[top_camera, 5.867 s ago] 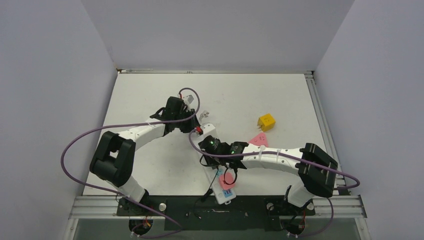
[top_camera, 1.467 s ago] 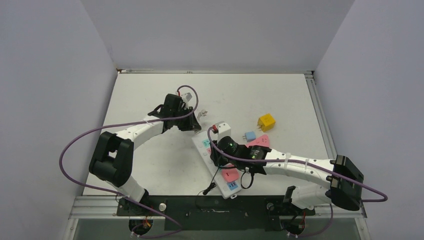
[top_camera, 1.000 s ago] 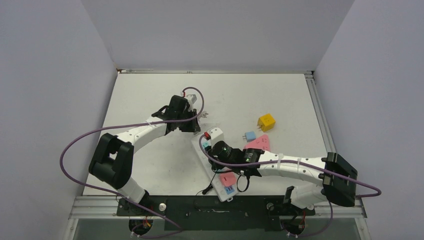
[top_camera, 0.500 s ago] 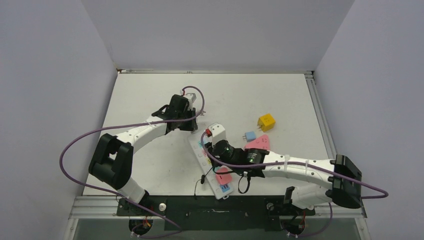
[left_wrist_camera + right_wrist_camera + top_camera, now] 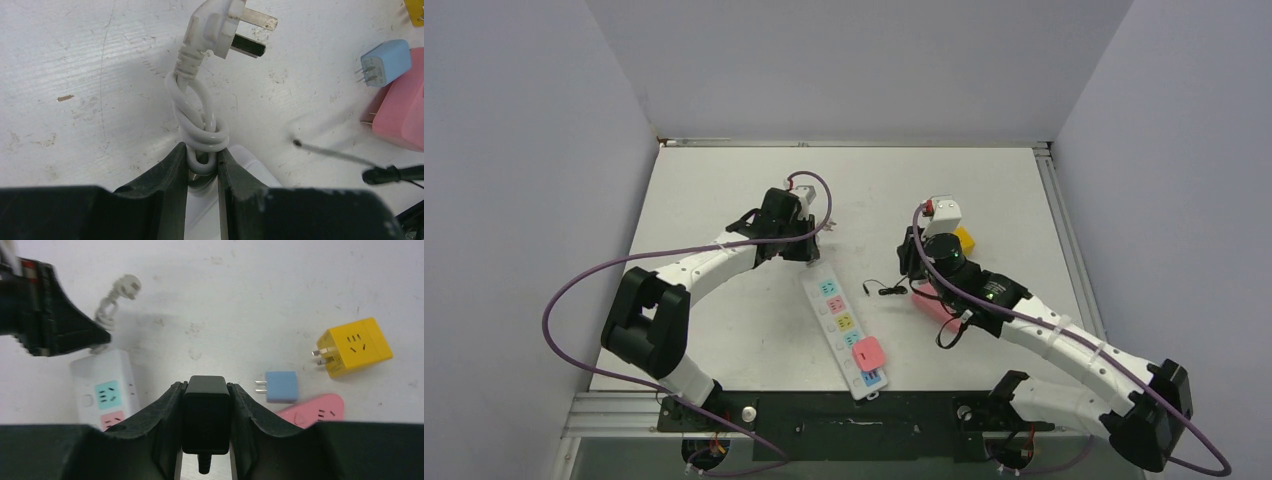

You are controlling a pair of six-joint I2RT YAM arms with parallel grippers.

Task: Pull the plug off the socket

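Note:
The socket, a long white power strip (image 5: 841, 322) with coloured outlet faces, lies on the table; its far end shows in the right wrist view (image 5: 104, 384). A pink plug (image 5: 868, 351) sits in it near the front end. My left gripper (image 5: 810, 243) is shut on the strip's knotted white cord (image 5: 202, 131), whose white plug (image 5: 220, 22) lies free. My right gripper (image 5: 912, 264) is shut on a black plug (image 5: 206, 417), held off the strip to its right and above the table. The plug's thin black cable (image 5: 885, 291) trails down.
A yellow cube adapter (image 5: 354, 346), a small blue adapter (image 5: 281, 386) and a pink outlet bar (image 5: 314, 409) lie on the table right of the strip. The blue adapter (image 5: 386, 61) also shows in the left wrist view. Walls enclose the table on three sides.
My right gripper has lifted the black plug out of the strip and moved up and to the right. The strip has dropped back flat. My left gripper has stayed on the cord.

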